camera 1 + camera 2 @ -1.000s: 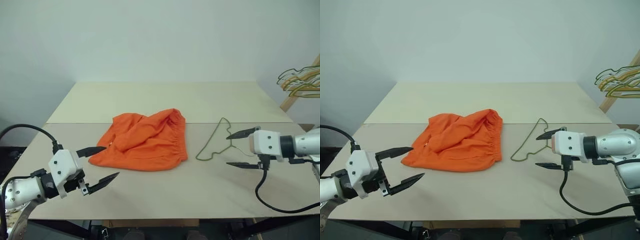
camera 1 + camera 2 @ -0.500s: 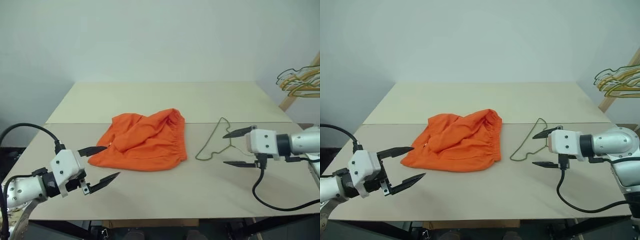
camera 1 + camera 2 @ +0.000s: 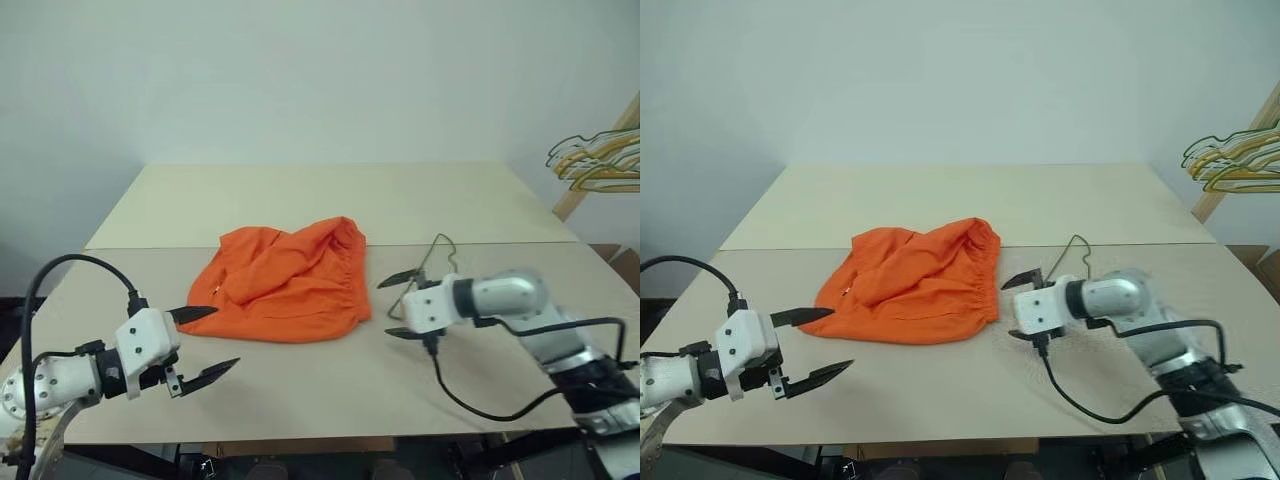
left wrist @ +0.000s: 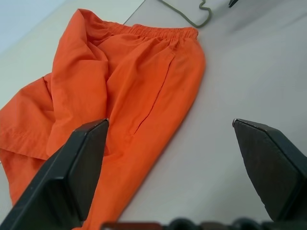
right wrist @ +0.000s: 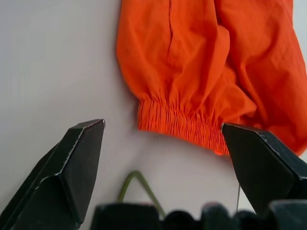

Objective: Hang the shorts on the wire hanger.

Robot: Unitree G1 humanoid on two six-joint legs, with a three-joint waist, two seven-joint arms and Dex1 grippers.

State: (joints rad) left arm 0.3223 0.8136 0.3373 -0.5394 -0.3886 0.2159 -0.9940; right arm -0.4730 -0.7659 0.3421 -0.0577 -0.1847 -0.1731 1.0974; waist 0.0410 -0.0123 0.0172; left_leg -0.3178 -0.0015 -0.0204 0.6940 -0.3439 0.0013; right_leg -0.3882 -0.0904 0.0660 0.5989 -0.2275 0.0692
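Still untouched, the orange shorts (image 3: 283, 283) lie crumpled on the worktop (image 3: 300, 200), gathered elastic waistband turned toward the olive-green wire hanger (image 3: 425, 270), which lies flat just beside that waistband with its hook pointing away from the shorts. What has changed is your right arm: a second ago its pincer hung well out past the far side of the hanger from the shorts; now the right pincer (image 3: 402, 306) has swung in over the hanger and sits between the hanger's nearest corner and the waistband, both black fingers spread wide and nothing between them. In the right wrist view you can see the hanger's green bend low between the fingers and the gathered waistband just beyond, so you appear lined up on the waistband, though whether a fingertip touches it cannot be told.

Your left pincer (image 3: 205, 343) has hardly shifted; it hovers near the shorts' leg hem, on the side opposite the hanger, fingers likewise splayed and empty.

Judging from this, the task is at its start: neither thing is lifted. Your right arm's approach suggests taking the shorts first, and the gathered waistband will likely need a careful pinch. The bunched yellow-gold hangers (image 3: 595, 165) hang well apart, beyond the hanger.
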